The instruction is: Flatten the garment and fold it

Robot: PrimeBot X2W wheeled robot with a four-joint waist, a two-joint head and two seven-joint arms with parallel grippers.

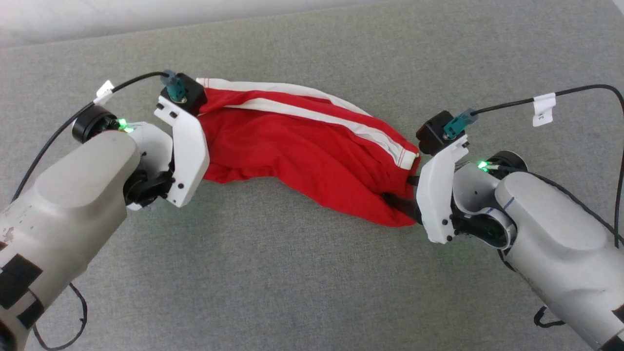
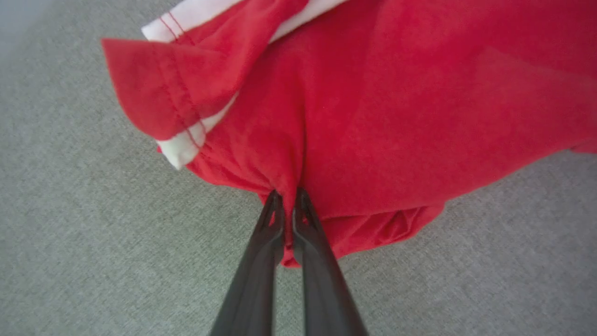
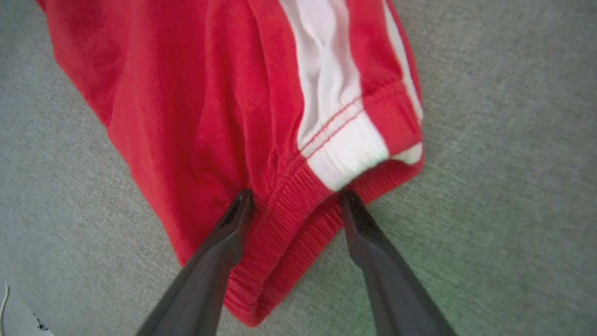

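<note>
The garment (image 1: 312, 156), red shorts with white bands, stretches crumpled across the grey surface between my two arms in the head view. In the left wrist view my left gripper (image 2: 289, 200) is shut on a pinch of red cloth at the garment's (image 2: 396, 116) edge, beside a folded hem with a white band. My right gripper (image 3: 295, 196) stands open, its fingers spread to either side of the ribbed elastic waistband (image 3: 284, 233) of the garment (image 3: 186, 93). In the head view the right gripper (image 1: 407, 192) sits at the garment's right end, partly hidden by its white wrist.
A grey woven surface (image 1: 292, 282) lies under everything. A paler strip (image 1: 97, 19) runs along its far edge. Black cables with white tags (image 1: 543, 109) loop off both wrists. Open surface lies in front of and behind the garment.
</note>
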